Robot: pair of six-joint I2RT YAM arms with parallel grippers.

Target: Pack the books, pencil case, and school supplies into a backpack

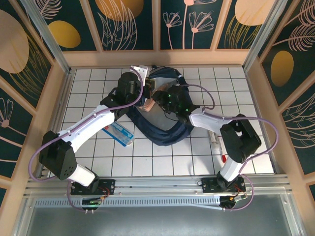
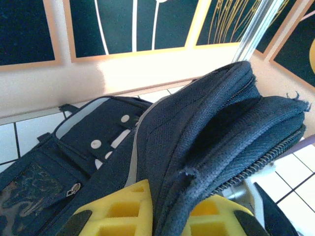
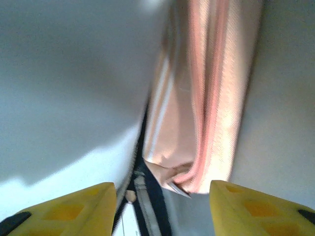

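Note:
The navy backpack [image 1: 165, 130] lies mid-table with its mouth held up. My left gripper [image 2: 170, 196] is shut on the backpack's zippered rim [image 2: 197, 118], with the fabric pinched between the yellow fingers [image 2: 123, 211]. In the top view it sits at the bag's far side [image 1: 147, 89]. My right gripper [image 3: 162, 189] is open inside the bag, and the peach pencil case [image 3: 202, 113] rests against the grey lining [image 3: 64, 73] just past its fingertips, free of them. From above, the right gripper [image 1: 158, 100] is beside the pencil case [image 1: 147, 106]. A whitish stick [image 1: 214, 140] and a red pen [image 1: 224, 158] lie by the right arm. The books are hidden.
A flat blue-and-white pack [image 1: 122, 133] lies on the white grid table [image 1: 98, 88] left of the backpack. Wooden walls [image 1: 157, 58] close in the back and both sides. The two arms come close together over the bag's mouth.

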